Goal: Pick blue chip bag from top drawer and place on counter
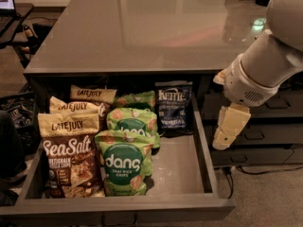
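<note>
Here, claw (221, 140) beside top drawer (176, 171)

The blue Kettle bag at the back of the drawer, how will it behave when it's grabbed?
The blue chip bag looks puffy and crinkly, so it probably gives and is light. It stands upright at the back of the top drawer, so a nudge may tip it. Its glossy film could slip. The tool hangs outside the drawer's right wall.
</note>
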Motion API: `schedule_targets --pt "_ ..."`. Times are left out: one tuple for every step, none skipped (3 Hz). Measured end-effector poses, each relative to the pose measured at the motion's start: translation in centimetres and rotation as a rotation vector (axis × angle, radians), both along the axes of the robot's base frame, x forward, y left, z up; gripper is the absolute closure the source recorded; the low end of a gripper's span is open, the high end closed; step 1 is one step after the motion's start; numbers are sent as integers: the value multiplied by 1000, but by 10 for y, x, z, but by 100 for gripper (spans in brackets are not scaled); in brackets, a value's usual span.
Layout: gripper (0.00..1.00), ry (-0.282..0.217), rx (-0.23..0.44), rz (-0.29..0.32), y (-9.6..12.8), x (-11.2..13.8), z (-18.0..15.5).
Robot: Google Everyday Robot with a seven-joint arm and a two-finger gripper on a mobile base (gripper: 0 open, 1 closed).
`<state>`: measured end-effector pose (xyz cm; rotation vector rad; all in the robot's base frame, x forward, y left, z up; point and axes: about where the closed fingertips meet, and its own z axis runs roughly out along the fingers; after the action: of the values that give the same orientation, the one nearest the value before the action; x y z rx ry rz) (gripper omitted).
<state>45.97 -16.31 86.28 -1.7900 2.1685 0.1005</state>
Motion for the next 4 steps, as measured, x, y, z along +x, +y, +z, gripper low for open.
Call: schedule_targets --pt "0 0 0 0 0 0 0" --pt "0 -29 15 16 10 14 -20" --pt "0 -45 71 41 33 36 -61" --pt "0 -15 155 38 53 57 -89"
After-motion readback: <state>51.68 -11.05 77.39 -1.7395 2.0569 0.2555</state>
